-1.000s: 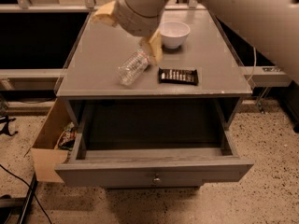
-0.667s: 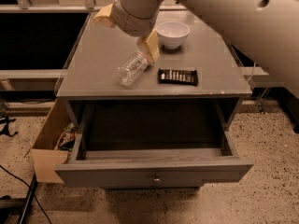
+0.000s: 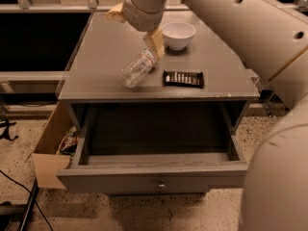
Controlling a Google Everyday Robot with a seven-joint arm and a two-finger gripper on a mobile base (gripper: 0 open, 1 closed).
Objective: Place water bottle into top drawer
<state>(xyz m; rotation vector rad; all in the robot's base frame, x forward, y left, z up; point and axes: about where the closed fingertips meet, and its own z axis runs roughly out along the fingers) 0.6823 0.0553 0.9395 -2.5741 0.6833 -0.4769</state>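
The water bottle (image 3: 138,67) lies on the table (image 3: 103,52) just left of the candy bar (image 3: 183,79), with the claw (image 3: 155,41) at its cap end, jaws fully open; a poor hold risks it rolling away from the open top drawer (image 3: 154,174).

Likely a robot test lab or office corner.
Speckled floor (image 3: 120,211) with a loose cable (image 3: 19,186), a cardboard box (image 3: 48,167) beside a grey bench (image 3: 106,57), and a robot arm's tool (image 3: 150,38) hanging over the bench top.
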